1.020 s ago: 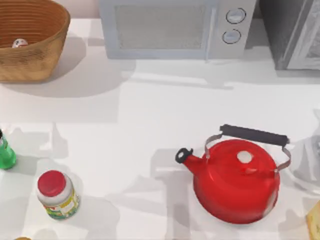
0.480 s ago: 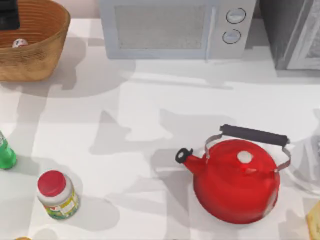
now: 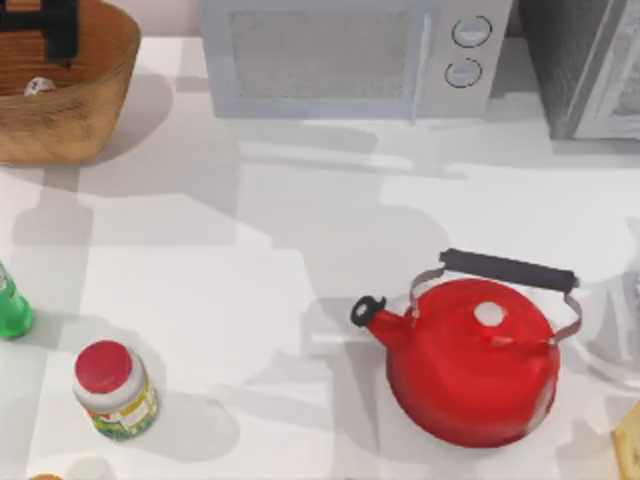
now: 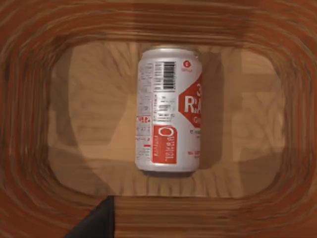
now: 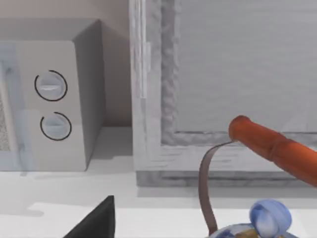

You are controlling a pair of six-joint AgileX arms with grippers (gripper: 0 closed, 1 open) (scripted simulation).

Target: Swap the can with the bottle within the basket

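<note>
White table (image 3: 300,250) carries basket (image 3: 90,110), microwave (image 3: 340,60), kettle (image 3: 470,365).

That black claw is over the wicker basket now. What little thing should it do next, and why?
Probably lower the left gripper straight down toward the small white can with the red label. The can lies on its side on the floor of the round tan woven basket, directly beneath the wrist camera and not yet grasped, while the slim green bottle waits outside on the table.
</note>
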